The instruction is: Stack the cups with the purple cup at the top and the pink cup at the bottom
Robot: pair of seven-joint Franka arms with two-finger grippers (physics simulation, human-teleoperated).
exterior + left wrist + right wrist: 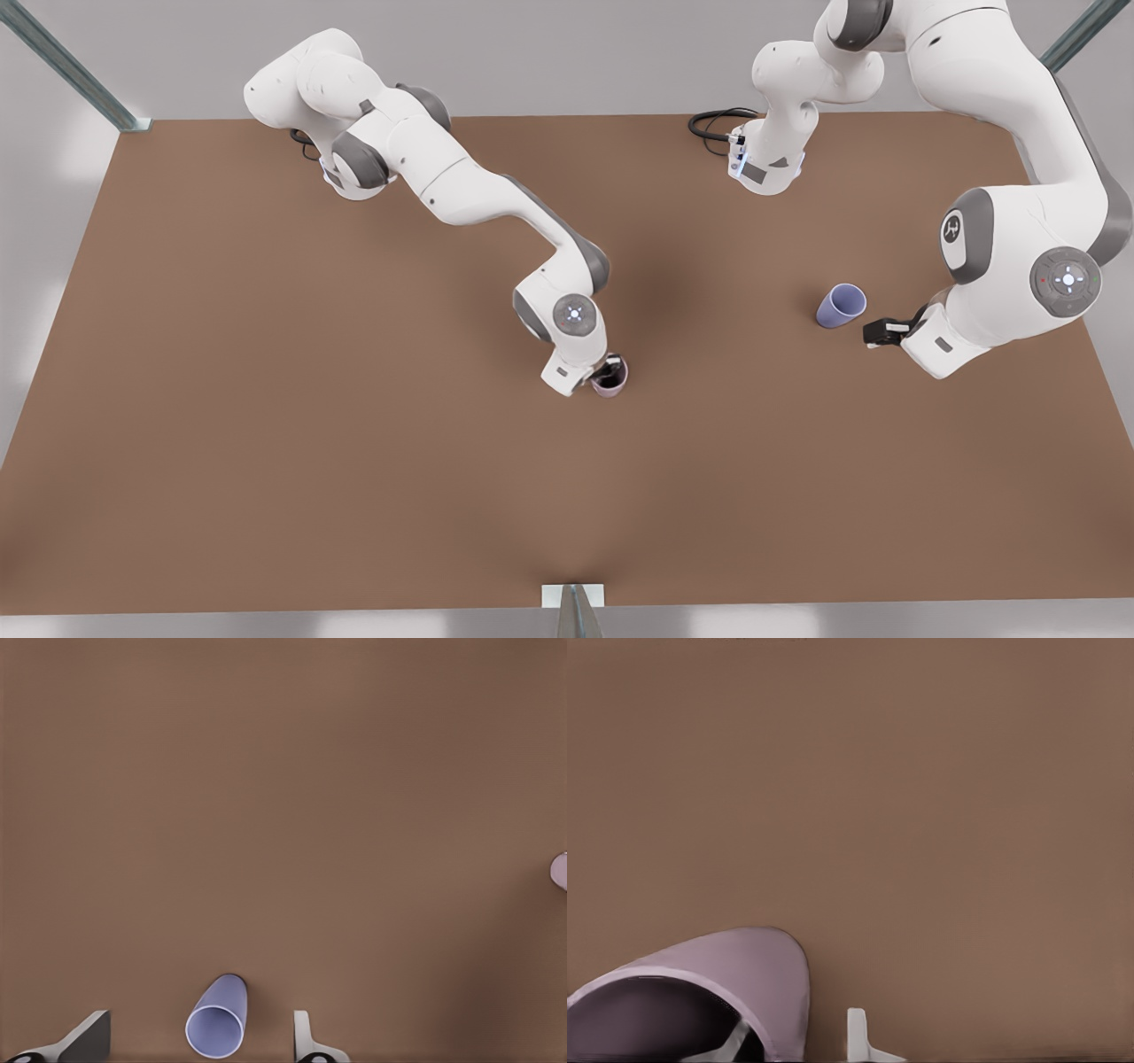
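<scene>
Our right gripper (608, 372) straddles the pink cup's (611, 379) rim while our left gripper (873, 334), open, must close on the purple cup (839, 306).

A plain brown table (266, 399) is seen spanning the scene. The pink cup (610, 379) is set on it near the centre. The purple cup (840, 306) is found well apart, toward the front view's right, apparently tilted. A black cable (713, 122) is coiled at the far edge.
</scene>
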